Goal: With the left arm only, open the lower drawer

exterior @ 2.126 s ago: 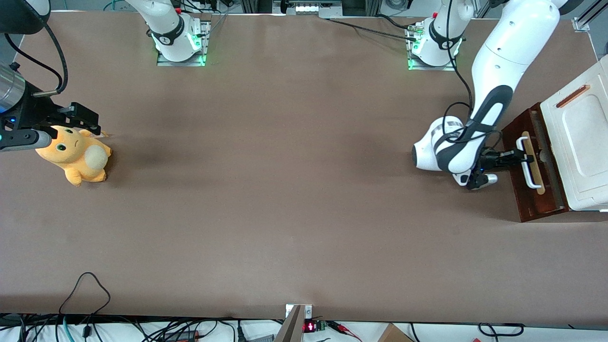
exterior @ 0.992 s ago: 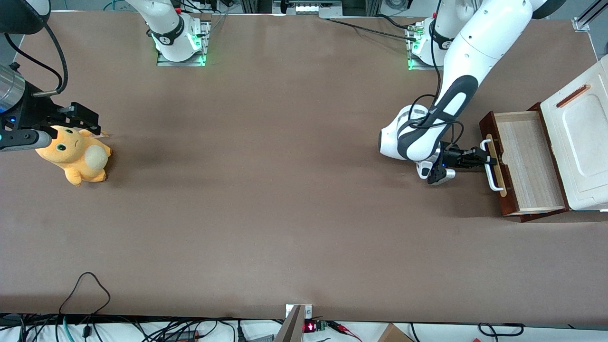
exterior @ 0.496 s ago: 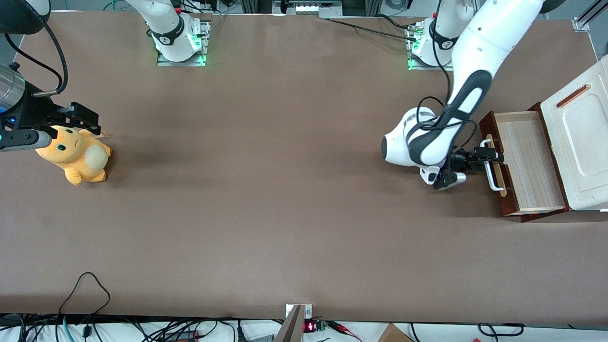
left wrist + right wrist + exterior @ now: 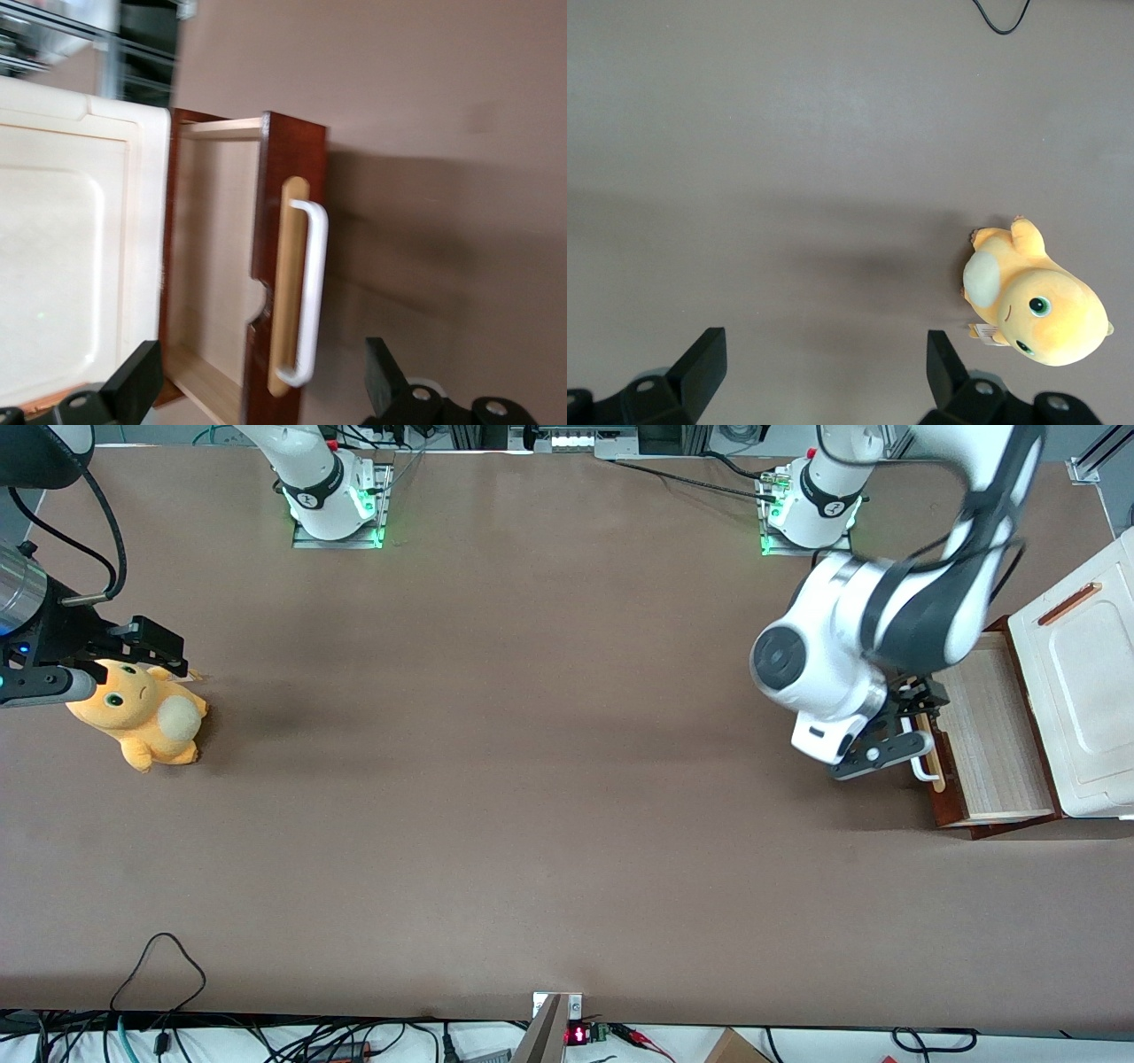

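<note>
The lower drawer (image 4: pixel 990 726) stands pulled out from under the white cabinet top (image 4: pixel 1083 691), with its light wood inside showing. Its dark red-brown front (image 4: pixel 288 177) carries the white bar handle (image 4: pixel 312 292) on a pale strip. The handle partly shows in the front view (image 4: pixel 926 769). My left arm (image 4: pixel 912 611) is raised over the drawer's front. Its gripper (image 4: pixel 914 710) hangs above the handle, open and empty. In the left wrist view the gripper (image 4: pixel 257 394) has its black fingers (image 4: pixel 133 388) wide apart, one to each side of the drawer front, touching nothing.
An orange plush toy (image 4: pixel 137 713) lies toward the parked arm's end of the table; it also shows in the right wrist view (image 4: pixel 1032 297). A black cable loop (image 4: pixel 159 957) lies near the table's edge closest to the front camera. Two arm bases (image 4: pixel 337 496) stand along the edge farthest from that camera.
The drawer went from shut to pulled open with the gripper on its handle. The gripper has since let go of the handle and risen above it, the arm swinging up.
</note>
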